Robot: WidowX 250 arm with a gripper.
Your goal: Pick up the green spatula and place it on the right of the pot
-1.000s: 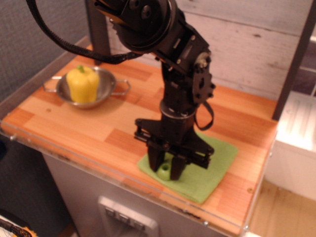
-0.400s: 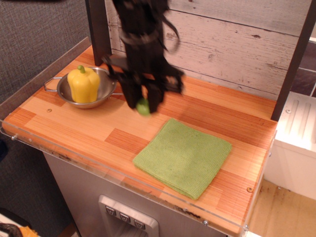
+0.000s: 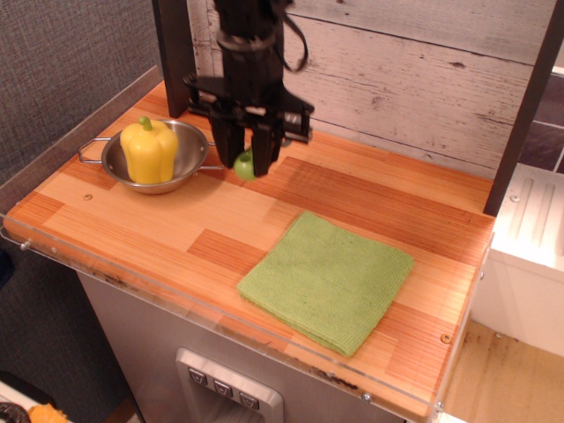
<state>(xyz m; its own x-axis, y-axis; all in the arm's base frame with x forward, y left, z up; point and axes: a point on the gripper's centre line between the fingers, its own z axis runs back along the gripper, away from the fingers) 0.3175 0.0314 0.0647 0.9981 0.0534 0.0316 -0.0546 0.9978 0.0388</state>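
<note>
Just right of the pot point(image 3: 187, 172), green spatula point(image 3: 245, 165) pinched between the black jaws of the gripper point(image 3: 248, 157), only its lime handle end showing, low over the bench point(image 3: 159, 229). Inside the pot, upright yellow bell pepper point(image 3: 148, 151). Well apart toward the front right, square green cloth point(image 3: 327, 279) lying flat on the wood.

arm point(image 3: 249, 44): black, boxy | looped black cable | fingers point(image 3: 226, 146): black, blunt
</note>
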